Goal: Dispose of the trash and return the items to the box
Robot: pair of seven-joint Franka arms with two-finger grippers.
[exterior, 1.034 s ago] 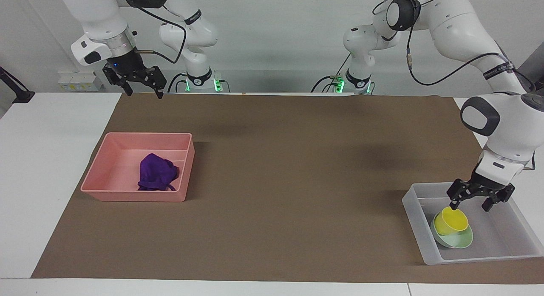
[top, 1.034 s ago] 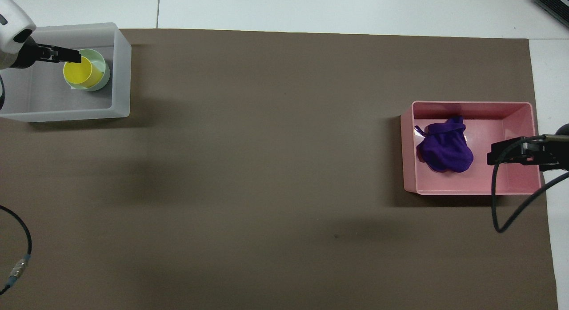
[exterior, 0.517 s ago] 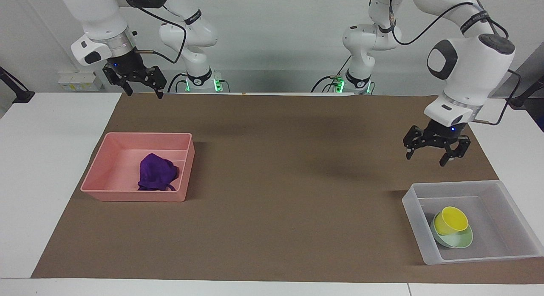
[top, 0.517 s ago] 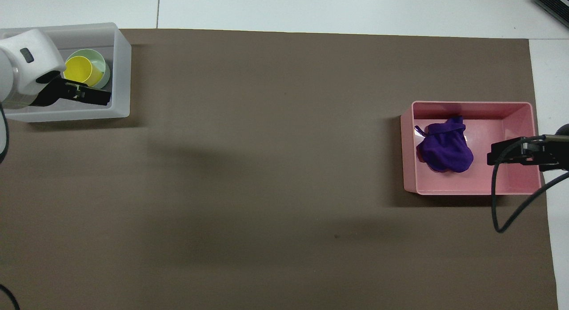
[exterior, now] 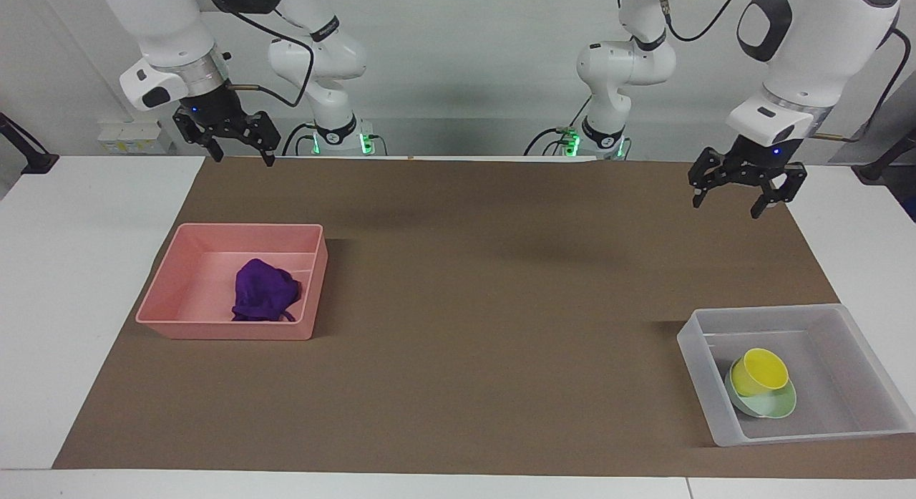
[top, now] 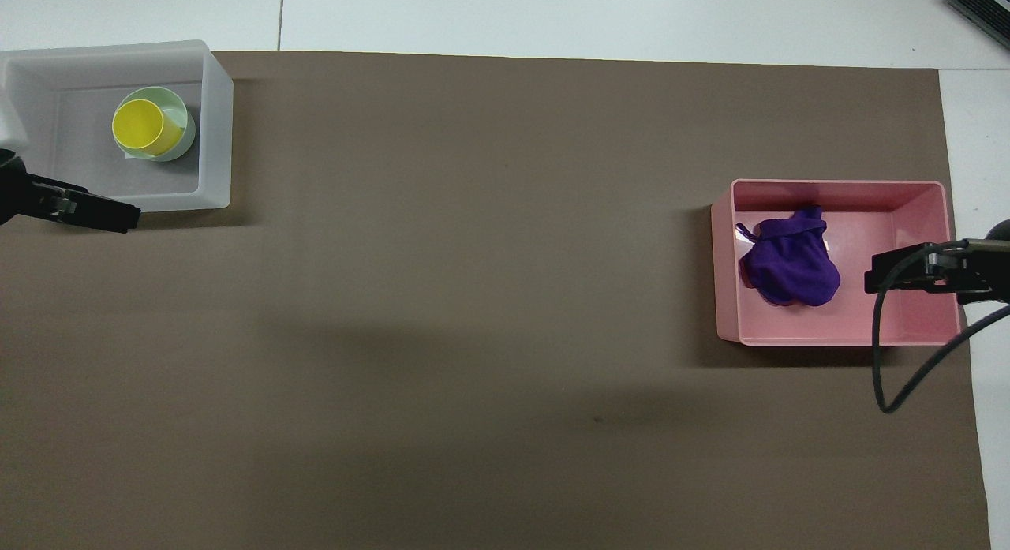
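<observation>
The purple cloth point(exterior: 263, 291) point(top: 789, 266) lies in the pink tray point(exterior: 229, 333) point(top: 836, 185) at the right arm's end. The yellow cup point(exterior: 762, 370) point(top: 142, 126) sits tilted in the mint-green bowl point(exterior: 776, 409) point(top: 183, 116) inside the clear bin point(exterior: 698, 370) point(top: 217, 124) at the left arm's end. My left gripper point(exterior: 726, 207) point(top: 110, 216) is open and empty, raised over the brown mat, well apart from the bin. My right gripper point(exterior: 243, 160) point(top: 876, 275) is open and empty, waiting high above the right arm's end, apart from the tray.
The brown mat point(exterior: 465, 306) covers most of the white table point(exterior: 71, 270). A black cable point(top: 884, 361) hangs from the right arm beside the pink tray.
My left gripper has let go of the yellow cup, risen out of the clear bin and drawn back toward the robots. The right arm has not moved.
</observation>
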